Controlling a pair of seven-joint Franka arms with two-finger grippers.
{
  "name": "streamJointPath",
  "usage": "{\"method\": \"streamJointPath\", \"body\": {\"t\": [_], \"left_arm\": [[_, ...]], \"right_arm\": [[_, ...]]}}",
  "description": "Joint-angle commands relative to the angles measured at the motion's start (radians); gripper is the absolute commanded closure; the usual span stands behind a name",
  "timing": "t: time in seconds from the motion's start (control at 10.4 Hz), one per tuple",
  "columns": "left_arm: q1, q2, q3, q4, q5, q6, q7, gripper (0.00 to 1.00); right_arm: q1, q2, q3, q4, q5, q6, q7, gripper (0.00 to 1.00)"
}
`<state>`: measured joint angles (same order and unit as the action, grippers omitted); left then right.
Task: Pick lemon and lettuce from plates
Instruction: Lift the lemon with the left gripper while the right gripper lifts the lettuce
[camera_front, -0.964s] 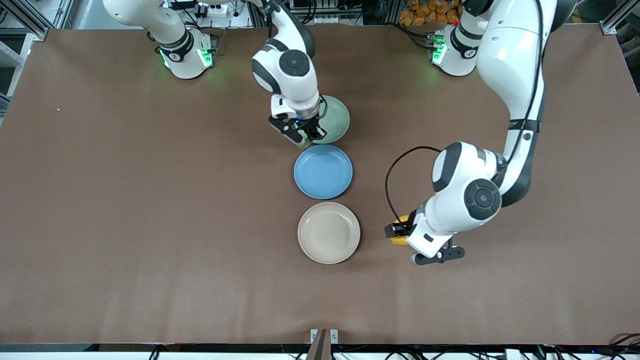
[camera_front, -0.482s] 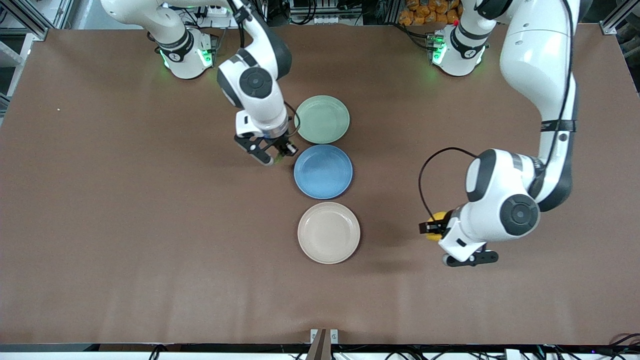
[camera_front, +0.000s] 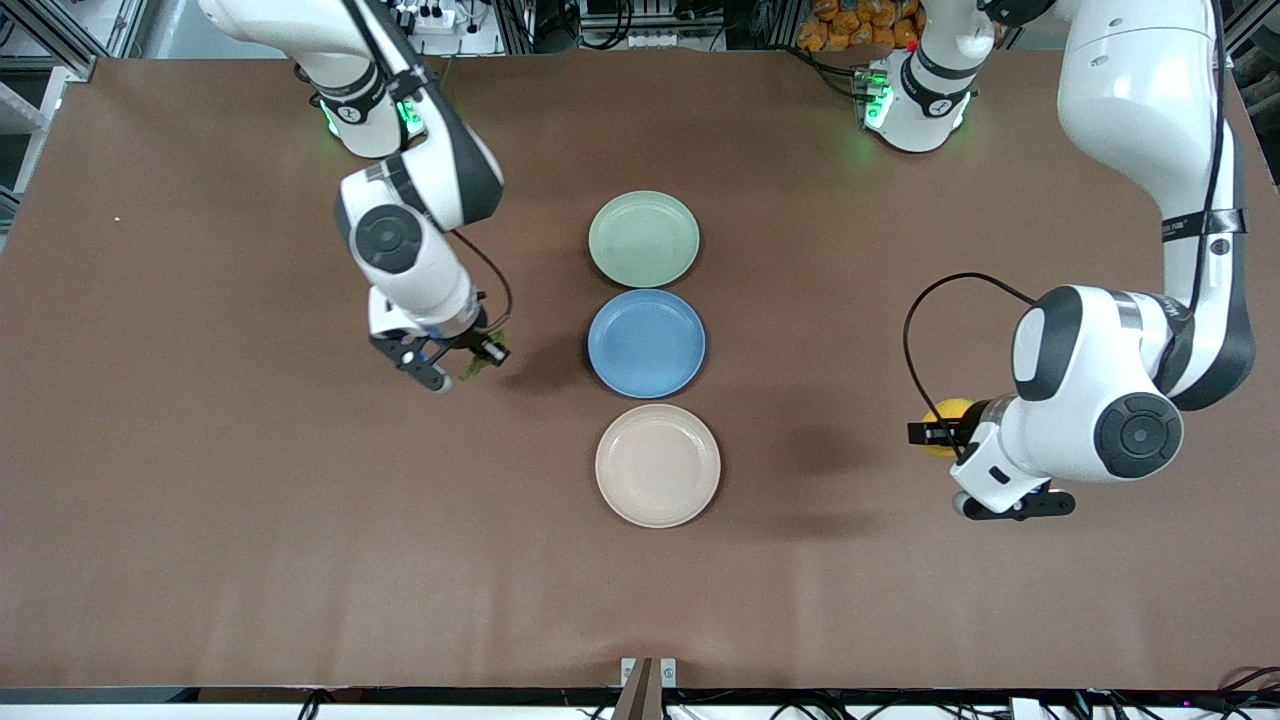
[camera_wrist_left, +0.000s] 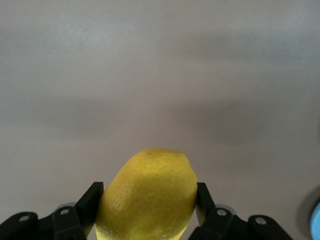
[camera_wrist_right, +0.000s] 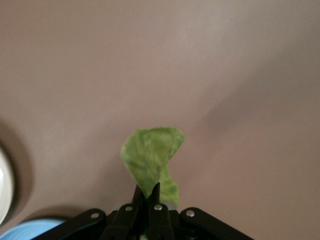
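All three plates are bare now. The left pincer (camera_wrist_left: 147, 212) squeezes the lemon (camera_wrist_left: 147, 197) over bare counter (camera_front: 200, 500) at the left arm's end. The right pincer (camera_wrist_right: 147, 197) pinches the lettuce (camera_wrist_right: 150, 160) by one thin edge, so I'd guess it could tear or slip out.

Bare table (camera_front: 250, 480) under both grippers. Only obstacles: green plate (camera_front: 643, 239), blue plate (camera_front: 646, 343), cream plate (camera_front: 657, 465) lined mid-table, green and blue nearly touching, nothing on them; open lanes either side.
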<state>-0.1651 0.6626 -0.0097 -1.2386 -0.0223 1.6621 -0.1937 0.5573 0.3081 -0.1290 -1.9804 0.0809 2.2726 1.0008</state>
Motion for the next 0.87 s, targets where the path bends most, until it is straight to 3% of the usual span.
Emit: {"method": "streamJointPath", "body": {"t": [0.0, 0.48, 0.77], "left_arm": [[0.036, -0.04, -0.006, -0.033, 0.024, -0.031, 0.059, 0.88], [0.076, -0.012, -0.006, -0.064, 0.03, -0.024, 0.112, 0.88], [0.087, -0.038, -0.006, -0.184, 0.053, 0.095, 0.128, 0.87]], "right_arm": [[-0.137, -0.009, 0.015, -0.001, -0.001, -0.022, -0.195, 1.0], [-0.358, 0.003, 0.015, 0.002, -0.003, -0.06, -0.594, 1.0], [-0.442, 0.008, 0.015, 0.009, -0.081, -0.055, -0.688, 1.0]]}}
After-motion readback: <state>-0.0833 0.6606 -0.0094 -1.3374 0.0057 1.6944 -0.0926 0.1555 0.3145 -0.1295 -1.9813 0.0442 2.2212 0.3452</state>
